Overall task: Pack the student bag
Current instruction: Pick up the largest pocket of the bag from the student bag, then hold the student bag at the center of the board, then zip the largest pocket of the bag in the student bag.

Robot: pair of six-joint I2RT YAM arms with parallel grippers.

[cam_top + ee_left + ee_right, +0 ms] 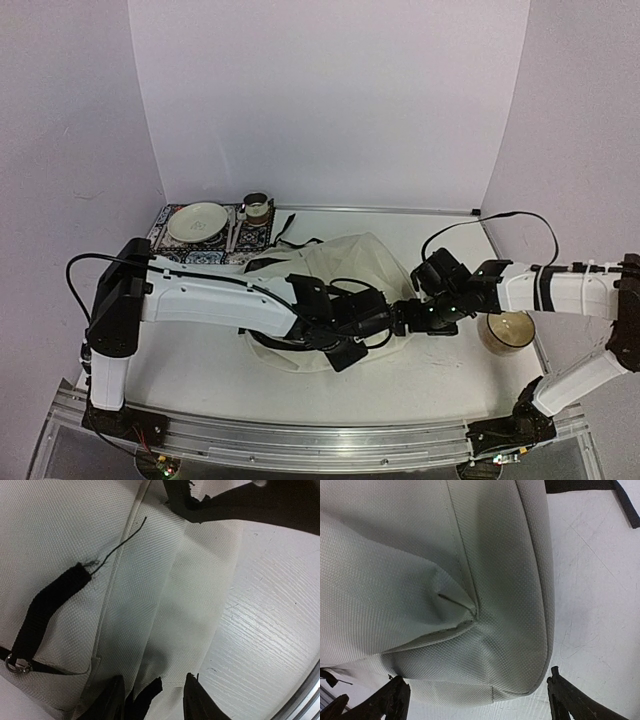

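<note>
The student bag, cream fabric with black straps, lies in the middle of the table. My left gripper is at its near edge. In the left wrist view the bag covers the left and middle of the frame. The left gripper has its jaws apart, with a fold of the fabric and a frayed black strap end between them. My right gripper is at the bag's right side. In the right wrist view this gripper is wide open, with a rounded corner of the bag just ahead between the fingers.
A patterned placemat at the back left carries a white plate, cutlery and a small cup. A glass cup stands under the right arm. Black straps trail behind the bag. A metal rail runs along the near edge.
</note>
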